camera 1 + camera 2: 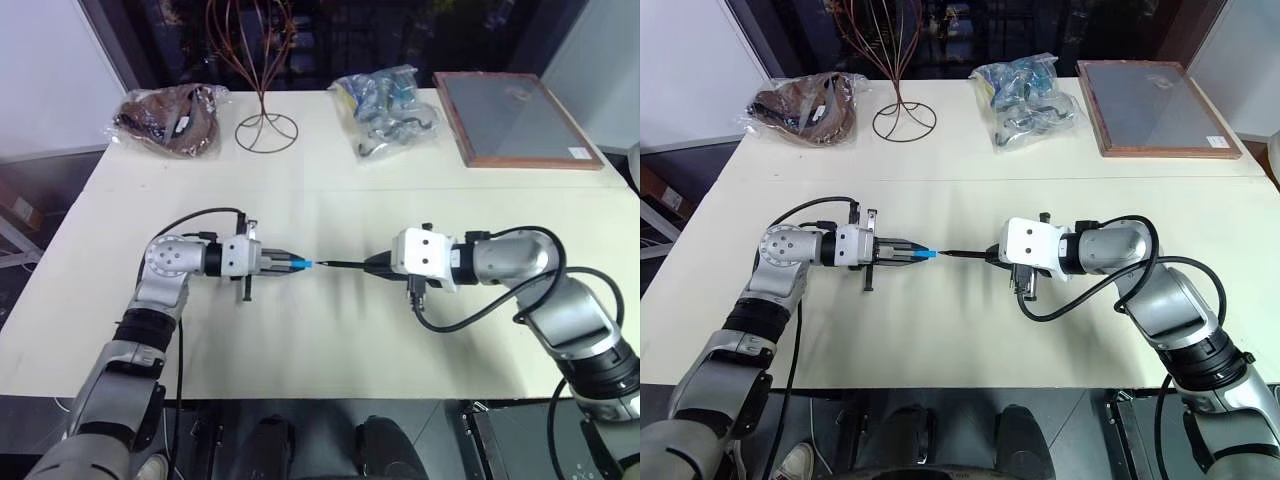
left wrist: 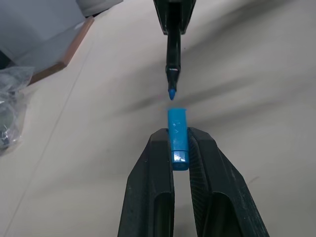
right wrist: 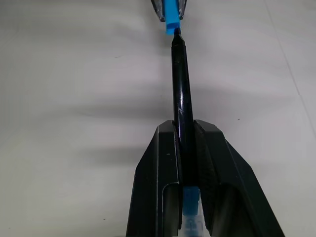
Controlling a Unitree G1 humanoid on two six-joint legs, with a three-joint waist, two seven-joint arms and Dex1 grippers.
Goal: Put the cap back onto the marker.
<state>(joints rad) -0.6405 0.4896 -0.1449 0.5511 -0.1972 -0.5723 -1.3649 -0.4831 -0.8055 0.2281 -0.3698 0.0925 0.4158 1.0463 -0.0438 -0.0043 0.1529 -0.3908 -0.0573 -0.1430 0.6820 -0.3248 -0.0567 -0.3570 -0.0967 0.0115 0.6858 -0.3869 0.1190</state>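
Where the pale table point(image 1: 330, 330) ends, dark windows point(image 1: 400, 40) back the room.

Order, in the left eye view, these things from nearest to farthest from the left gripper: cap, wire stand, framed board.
1. The cap, held in the left gripper.
2. The wire stand, at the table's far edge.
3. The framed board, far right corner.

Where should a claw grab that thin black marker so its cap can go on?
Around the rear of the thin black marker, squeezed across its sides, as the right claw does. That leaves the pointed blue tip sticking out, aimed at the small blue plastic cap in the left claw.
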